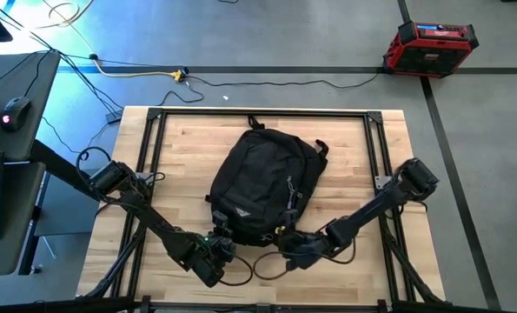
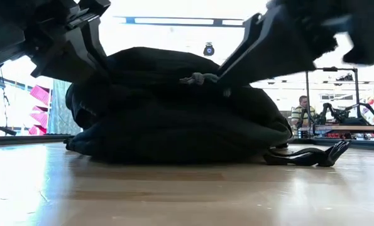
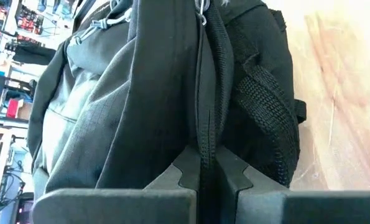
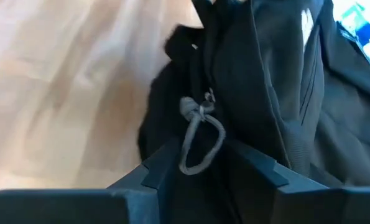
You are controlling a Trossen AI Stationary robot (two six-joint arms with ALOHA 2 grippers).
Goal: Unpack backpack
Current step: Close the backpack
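We see the backpack (image 1: 265, 184), a rounded bundle of black ribbed fabric with a small white triangular logo, lying flat near the middle of the pale wooden table (image 1: 371, 269), its mesh side pocket and woven strap showing in the left wrist view. At its near edge, the left gripper (image 3: 208, 177) is clenched on a narrow black fold of the bag along the zipper seam. Just beside it, the right gripper (image 4: 209, 163) holds its jaws partly apart around the bag's dark fabric, where a grey knotted cord zipper pull (image 4: 199, 137) dangles in a loop.
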